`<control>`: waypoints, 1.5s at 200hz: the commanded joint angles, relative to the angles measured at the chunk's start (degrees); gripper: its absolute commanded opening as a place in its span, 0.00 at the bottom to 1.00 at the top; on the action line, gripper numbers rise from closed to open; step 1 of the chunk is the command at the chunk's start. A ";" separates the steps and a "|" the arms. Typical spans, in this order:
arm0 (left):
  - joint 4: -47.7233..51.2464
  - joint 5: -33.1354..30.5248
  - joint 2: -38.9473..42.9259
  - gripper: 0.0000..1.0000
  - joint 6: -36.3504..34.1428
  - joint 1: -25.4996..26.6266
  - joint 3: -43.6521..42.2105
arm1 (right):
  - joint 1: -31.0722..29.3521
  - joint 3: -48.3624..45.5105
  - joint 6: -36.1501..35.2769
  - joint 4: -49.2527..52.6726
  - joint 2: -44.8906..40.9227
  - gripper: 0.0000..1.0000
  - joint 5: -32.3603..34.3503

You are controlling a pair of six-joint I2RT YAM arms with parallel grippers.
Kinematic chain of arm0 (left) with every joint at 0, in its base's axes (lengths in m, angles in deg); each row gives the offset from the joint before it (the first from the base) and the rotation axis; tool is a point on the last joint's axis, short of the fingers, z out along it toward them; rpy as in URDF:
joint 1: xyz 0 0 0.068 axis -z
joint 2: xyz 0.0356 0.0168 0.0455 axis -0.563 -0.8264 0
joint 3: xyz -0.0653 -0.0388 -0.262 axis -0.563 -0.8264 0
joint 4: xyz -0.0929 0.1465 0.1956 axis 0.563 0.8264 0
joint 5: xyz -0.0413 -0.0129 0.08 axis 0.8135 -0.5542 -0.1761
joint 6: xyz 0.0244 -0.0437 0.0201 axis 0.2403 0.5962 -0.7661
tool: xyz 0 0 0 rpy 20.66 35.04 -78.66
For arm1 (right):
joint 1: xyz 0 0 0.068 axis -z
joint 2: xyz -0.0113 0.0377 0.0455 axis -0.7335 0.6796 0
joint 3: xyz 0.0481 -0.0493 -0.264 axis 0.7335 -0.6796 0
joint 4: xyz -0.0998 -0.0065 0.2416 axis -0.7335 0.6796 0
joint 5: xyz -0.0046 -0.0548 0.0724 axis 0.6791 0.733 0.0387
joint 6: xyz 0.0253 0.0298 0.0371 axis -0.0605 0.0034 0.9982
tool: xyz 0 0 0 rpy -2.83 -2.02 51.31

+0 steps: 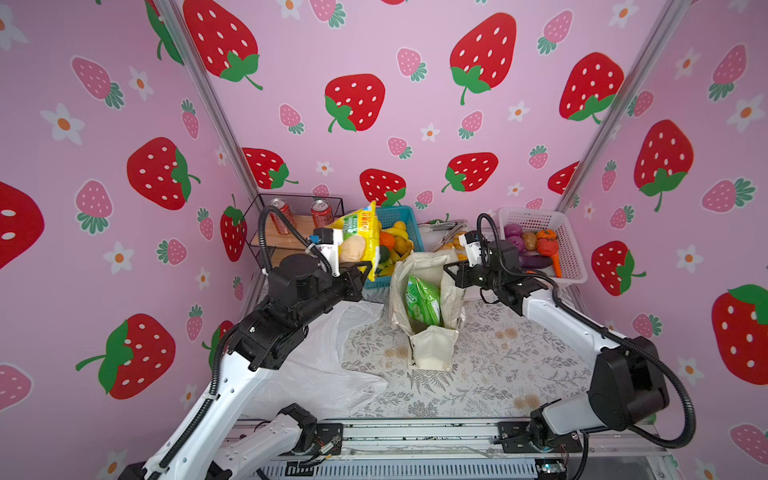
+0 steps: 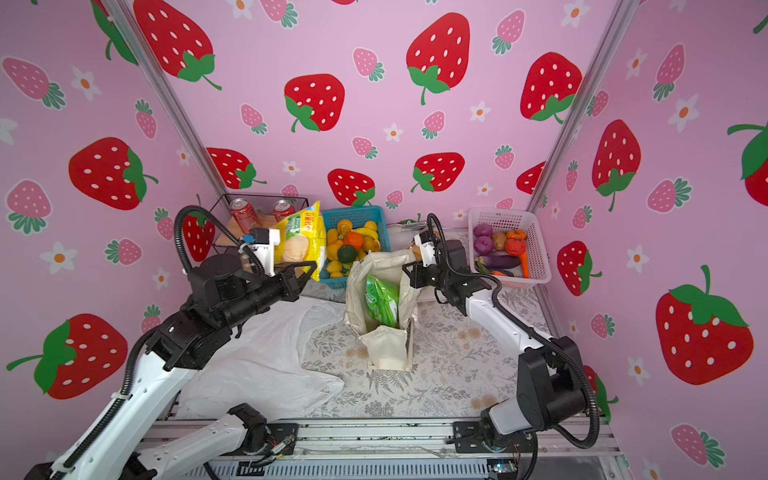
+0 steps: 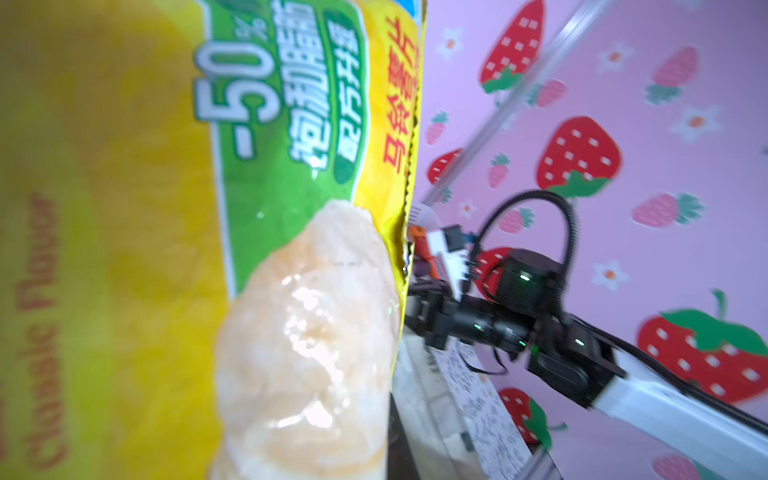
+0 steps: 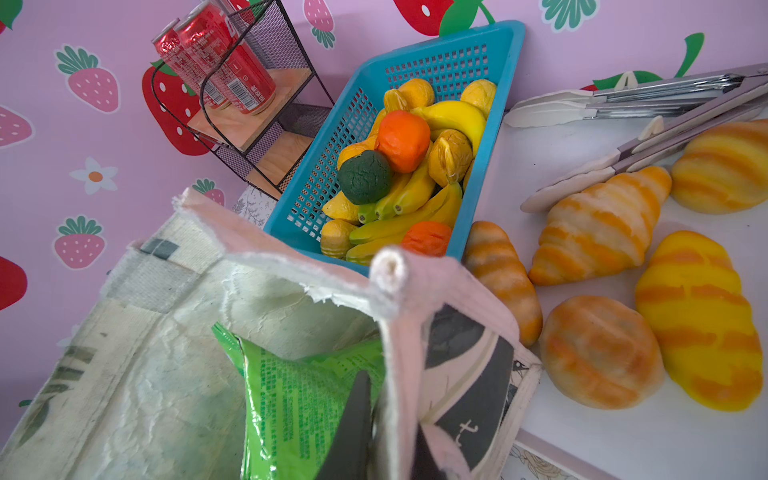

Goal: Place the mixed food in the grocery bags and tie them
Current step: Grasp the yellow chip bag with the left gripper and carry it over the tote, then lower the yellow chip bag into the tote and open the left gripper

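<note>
**Tote mouth open, half taken**

Just past the jaws of the left gripper (image 1: pixel 360 267), which are clamped on the yellow packet (image 1: pixel 358 237), the canvas tote (image 1: pixel 428 264) gapes upward. The green packet (image 1: pixel 422 301) fills its middle, so the free room inside lies on the side next to the right gripper (image 4: pixel 390 436), whose jaws pinch the tote's wall. The blue basket (image 1: pixel 405 216) crowds close behind the left jaws. The white plastic bag (image 1: pixel 324 365) sprawls below them.

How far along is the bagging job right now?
Done: one green packet sits inside the canvas tote. In hand: the left gripper holds a yellow packet raised beside the tote, while the right gripper pinches the tote's rim open. Left: toy fruits sit in the blue basket, rolls on the white tray, the white plastic bag lies flat, and neither bag is tied.
</note>
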 commanded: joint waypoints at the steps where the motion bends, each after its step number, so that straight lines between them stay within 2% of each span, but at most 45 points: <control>1: -2.31 6.68 -5.81 0.00 -1.81 8.27 5.16 | 0.26 2.61 -1.86 1.52 0.45 0.07 -0.56; 11: -5.28 6.98 -7.66 0.00 1.03 10.61 5.64 | 0.36 2.73 -2.05 1.85 0.42 0.07 -0.41; 28: -15.90 9.64 -9.56 0.00 8.97 12.82 2.77 | 0.73 2.80 -1.72 1.78 0.79 0.07 -1.02; 51: -28.37 8.56 -10.83 0.00 18.47 15.50 -2.31 | 1.29 2.67 -0.68 0.98 1.14 0.07 -2.32; 94: -41.78 8.45 -12.09 0.00 33.21 16.33 -10.03 | 1.94 2.93 0.33 0.25 1.25 0.07 -3.46; 138: -41.57 6.48 -10.63 0.00 41.26 16.08 -16.11 | 2.15 3.02 0.06 0.45 1.12 0.08 -2.75; 146: -41.30 5.64 -10.00 0.04 42.65 15.89 -17.80 | 2.23 3.00 0.06 0.45 1.15 0.07 -2.67; 149: -41.09 5.52 -9.82 0.10 43.19 15.75 -18.35 | 2.24 2.99 0.01 0.48 1.15 0.07 -2.67; 155: -40.68 5.57 -9.61 0.15 44.24 15.36 -19.31 | 2.24 2.93 -0.03 0.45 1.12 0.08 -2.67; 169: -40.14 7.76 -9.50 0.25 45.93 13.85 -20.68 | 2.24 2.85 -0.03 0.45 0.93 0.08 -2.52; 190: -32.57 10.16 -8.05 0.42 41.39 11.63 -18.35 | 2.24 2.83 -0.12 0.60 0.43 0.08 -2.29; 201: -23.79 8.39 -6.70 0.56 34.79 11.30 -14.67 | 2.24 2.88 -0.21 0.62 0.33 0.08 -2.23; 215: -11.91 4.16 -5.54 0.64 25.92 11.21 -9.36 | 2.24 2.73 -0.21 0.66 0.16 0.08 -2.23; 235: 0.73 -2.95 -5.07 0.70 16.15 11.21 -2.37 | 2.20 2.49 -0.37 0.75 0.23 0.08 -2.05; 255: 8.47 -5.40 -7.40 0.75 9.42 11.43 3.87 | 2.24 2.37 -0.34 0.71 0.48 0.08 -2.02; 286: 22.95 -10.75 -17.22 0.81 -0.57 14.55 18.60 | 2.20 2.37 -0.38 0.76 0.46 0.08 -1.98; 300: 29.19 -13.33 -22.75 0.81 -2.60 15.72 25.13 | 2.24 2.43 -0.22 0.77 0.24 0.08 -1.96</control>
